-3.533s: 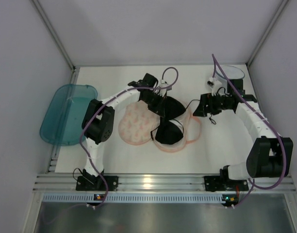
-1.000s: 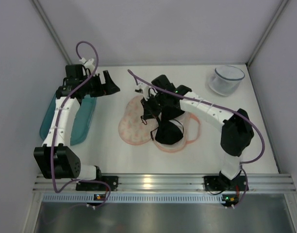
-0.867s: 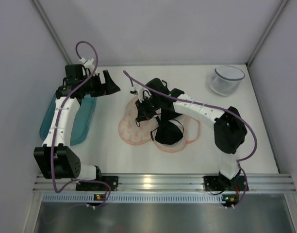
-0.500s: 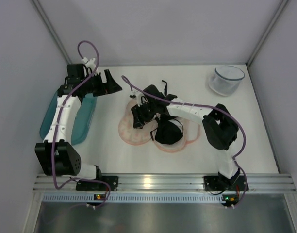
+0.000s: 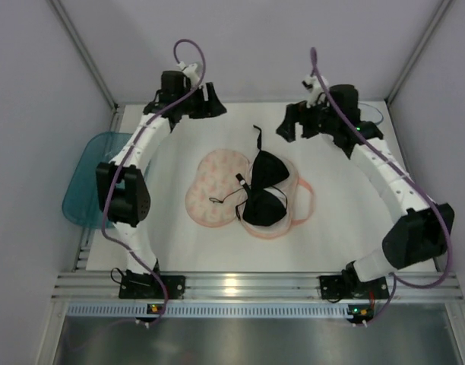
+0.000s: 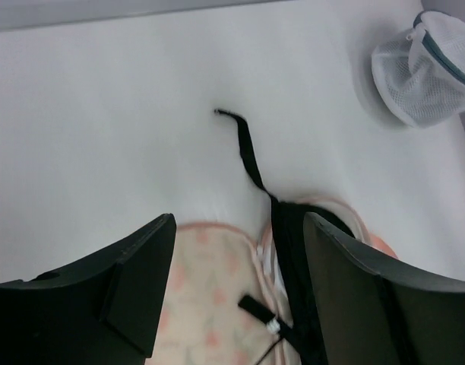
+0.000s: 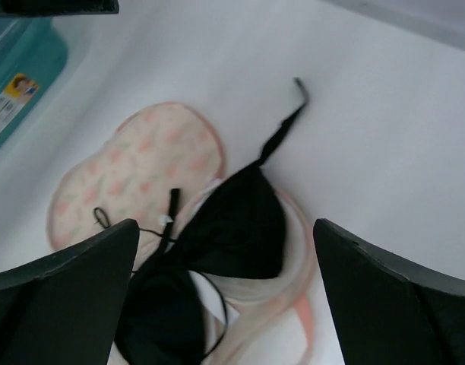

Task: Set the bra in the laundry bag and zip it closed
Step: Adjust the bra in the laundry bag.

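Two units: left claw [image 5: 216, 109] and right claw [image 5: 284, 124], jaws apart, empty, hovering far-side. Bra [image 5: 264, 182] lies on open bag's [image 5: 210, 192] right lobe; strap [image 5: 257, 140] trails outside. Advised: tuck strap inside before folding and zipping.

You are looking at a robot lab cell: grey panel walls [image 5: 35, 114] enclose a white table [image 5: 187, 251], with an aluminium rail [image 5: 248, 285] along its near edge.

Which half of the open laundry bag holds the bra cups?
The right half: both cups of the bra lie on it. The left half carries only a thin strap.
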Tool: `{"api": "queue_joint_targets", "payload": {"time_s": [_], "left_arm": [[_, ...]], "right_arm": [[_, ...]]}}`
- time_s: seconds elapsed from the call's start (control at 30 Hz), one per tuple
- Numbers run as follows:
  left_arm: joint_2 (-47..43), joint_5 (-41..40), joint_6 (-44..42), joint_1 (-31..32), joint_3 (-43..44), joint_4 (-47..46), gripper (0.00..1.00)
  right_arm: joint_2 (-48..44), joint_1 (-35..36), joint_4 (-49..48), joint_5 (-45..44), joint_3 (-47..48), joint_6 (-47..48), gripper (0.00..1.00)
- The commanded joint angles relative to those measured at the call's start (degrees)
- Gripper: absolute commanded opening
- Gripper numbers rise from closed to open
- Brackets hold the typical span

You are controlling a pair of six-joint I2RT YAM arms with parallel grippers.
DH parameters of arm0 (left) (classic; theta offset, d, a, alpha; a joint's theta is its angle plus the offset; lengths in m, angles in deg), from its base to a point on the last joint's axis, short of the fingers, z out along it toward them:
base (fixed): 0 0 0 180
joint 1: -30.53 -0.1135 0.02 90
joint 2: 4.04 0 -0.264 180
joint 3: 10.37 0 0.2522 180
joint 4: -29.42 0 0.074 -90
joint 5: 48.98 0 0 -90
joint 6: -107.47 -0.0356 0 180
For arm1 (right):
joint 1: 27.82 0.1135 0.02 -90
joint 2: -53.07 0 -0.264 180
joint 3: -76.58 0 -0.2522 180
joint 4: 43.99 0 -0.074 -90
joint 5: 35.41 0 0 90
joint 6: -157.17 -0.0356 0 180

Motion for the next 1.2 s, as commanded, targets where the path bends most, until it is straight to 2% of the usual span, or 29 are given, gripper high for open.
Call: {"api": "queue_joint_targets", "payload": {"time_s": [0.0, 0.1, 0.27, 0.5, 1.03, 1.17], "left_arm": [[9.5, -12.53, -1.01, 7.02, 11.23, -4.25, 0.73], [18.99, -18.69, 1.08, 11.07, 20.46, -4.25, 0.72], [29.64, -33.95, 4.87, 15.55, 27.42, -4.25, 0.64], [35.27, -34.0, 6.19, 17.67, 29.18, -5.66, 0.63], [42.39, -37.16, 6.01, 20.66, 34.37, -8.56, 0.62], [43.89, -38.91, 5.58, 20.83, 35.42, -8.47, 0.58]], "right_arm": [[-6.02, -6.17, 6.23, -2.02, -4.96, 6.2, 0.99], [-9.54, -11.62, 8.87, -2.73, -8.48, 8.22, 0.99], [-14.81, -17.25, 10.46, -1.06, -13.24, 9.63, 0.99], [-18.33, -17.61, 10.37, 0.35, -19.04, 11.57, 1.0], [-20.09, -18.93, 10.9, 1.05, -21.24, 13.33, 0.99], [-20.09, -19.28, 11.07, 0.97, -21.24, 13.42, 0.99]]}}
